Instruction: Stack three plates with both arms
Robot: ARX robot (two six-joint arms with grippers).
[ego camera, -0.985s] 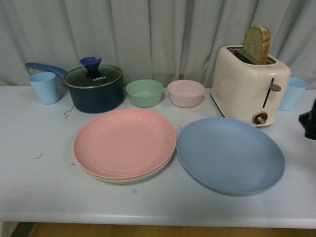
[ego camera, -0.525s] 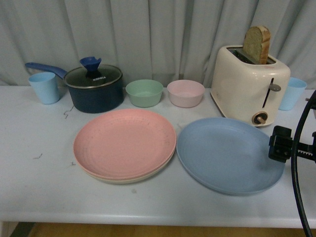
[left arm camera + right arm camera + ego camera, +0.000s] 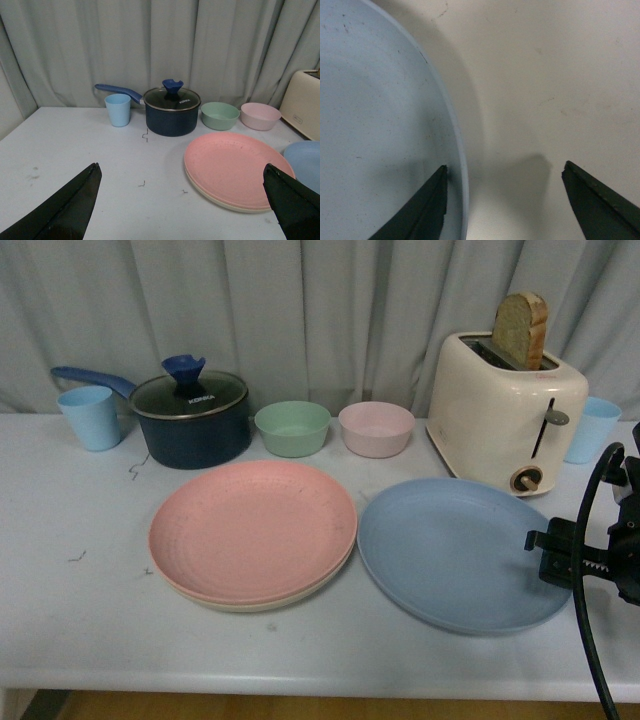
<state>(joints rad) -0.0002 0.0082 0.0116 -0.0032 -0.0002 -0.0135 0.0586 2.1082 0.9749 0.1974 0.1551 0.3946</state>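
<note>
1. Table (image 3: 60,620): white and crowded along the back. The toaster (image 3: 505,410) stands just behind the blue plate, so there is little room on that side.
2. Plates: the pink plate (image 3: 250,525) sits on the beige plate (image 3: 245,606), left of centre, so two of the three are stacked. The blue plate (image 3: 450,550) lies alone, flat on the table, just beside the stack on its right.
3. Step in hand, as I judge it: the right arm takes the blue plate by its right-hand rim. The plate is shallow and lies flat, so bite the rim deep and close firmly. Lift high enough to clear the pink rim, carry it left, and set it down centred. Keep the swing away from the toaster.
4. Right gripper (image 3: 548,552): jaws spread wide, holding nothing. In the wrist view it straddles the blue rim, with one finger (image 3: 420,210) over the plate's inside and the other over bare table. I cannot tell whether it touches the plate.
5. Left gripper (image 3: 177,205): also wide open and empty, hanging well apart from the stack on the left side of the table.
</note>
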